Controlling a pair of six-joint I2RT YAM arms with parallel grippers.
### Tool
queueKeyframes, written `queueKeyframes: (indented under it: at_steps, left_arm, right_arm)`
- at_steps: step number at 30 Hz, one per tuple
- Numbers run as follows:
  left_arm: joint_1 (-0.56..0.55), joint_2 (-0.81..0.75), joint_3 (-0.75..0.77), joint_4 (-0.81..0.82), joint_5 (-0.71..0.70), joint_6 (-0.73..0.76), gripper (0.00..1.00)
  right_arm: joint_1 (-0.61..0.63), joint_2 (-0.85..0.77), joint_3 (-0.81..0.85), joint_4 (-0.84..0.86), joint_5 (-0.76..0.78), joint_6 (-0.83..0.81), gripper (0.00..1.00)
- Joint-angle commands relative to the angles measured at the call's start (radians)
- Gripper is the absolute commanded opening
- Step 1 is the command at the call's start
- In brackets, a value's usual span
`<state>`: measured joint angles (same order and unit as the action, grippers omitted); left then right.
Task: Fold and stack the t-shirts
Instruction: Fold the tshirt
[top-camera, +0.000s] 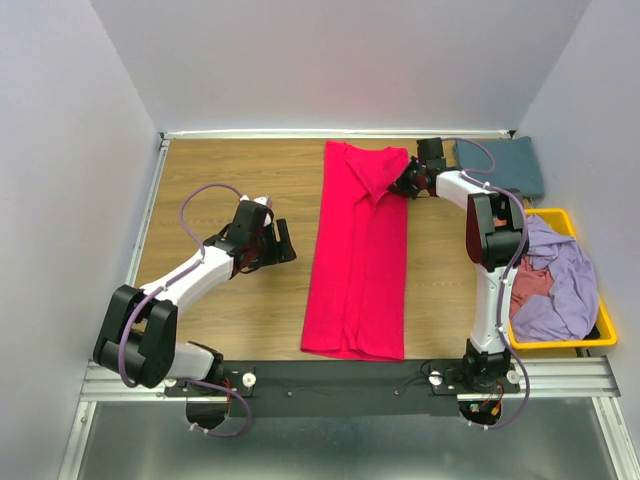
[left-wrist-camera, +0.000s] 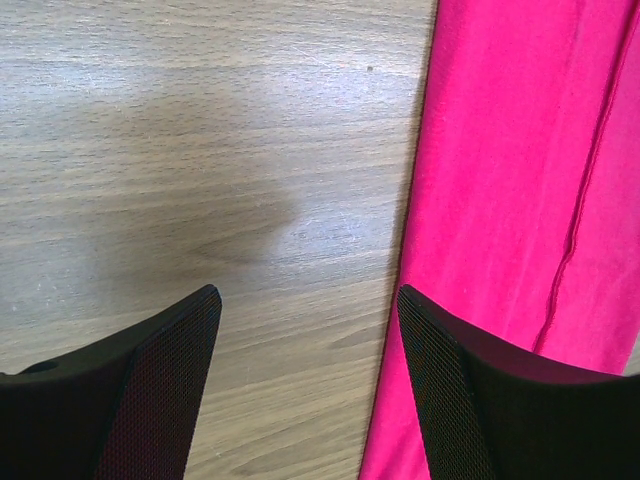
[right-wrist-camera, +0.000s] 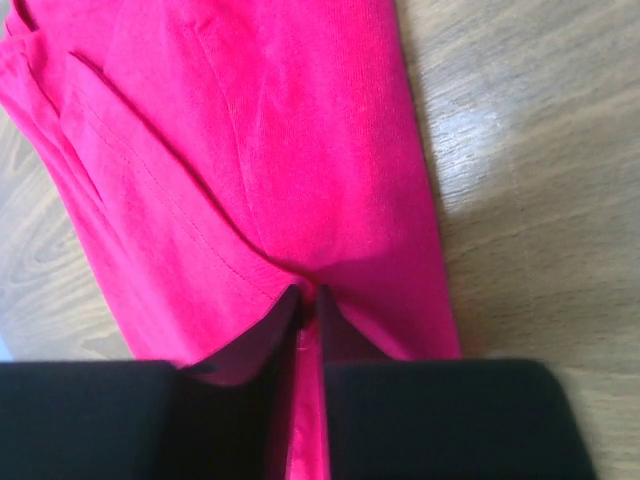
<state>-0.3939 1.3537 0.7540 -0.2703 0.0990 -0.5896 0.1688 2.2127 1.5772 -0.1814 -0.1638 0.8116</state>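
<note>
The crimson-pink t-shirt (top-camera: 358, 255) lies folded into a long strip down the middle of the table. My right gripper (top-camera: 404, 181) is shut on its far right corner, pinching a fold of the cloth (right-wrist-camera: 290, 180) between the fingers. My left gripper (top-camera: 268, 243) is open and empty, low over the table just left of the shirt's left edge (left-wrist-camera: 520, 180). The slate blue-grey t-shirt (top-camera: 506, 165) lies folded at the far right. The lavender t-shirt (top-camera: 560, 280) and a pinkish one (top-camera: 530, 285) are bunched in the yellow bin.
The yellow plastic bin (top-camera: 604, 336) stands at the right edge beside the right arm. White walls close the table at the back and both sides. Bare wood (left-wrist-camera: 200, 150) shows to the left of the pink shirt.
</note>
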Motion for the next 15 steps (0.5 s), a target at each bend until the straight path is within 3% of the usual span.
queueKeyframes:
  at_steps: [1,7,15]
  left_arm:
    - [0.007,0.009,0.002,0.022,0.013,0.014,0.80]
    - [0.007,0.012,-0.008,0.034,0.019,0.010,0.80]
    - [0.006,0.019,-0.018,0.046,0.024,0.007,0.80]
  right_arm:
    - [0.005,-0.008,-0.014,0.011,0.010,-0.035,0.12]
    - [0.027,-0.054,-0.017,0.010,0.027,-0.187,0.03]
    - [0.123,-0.082,-0.014,0.008,0.092,-0.420,0.02]
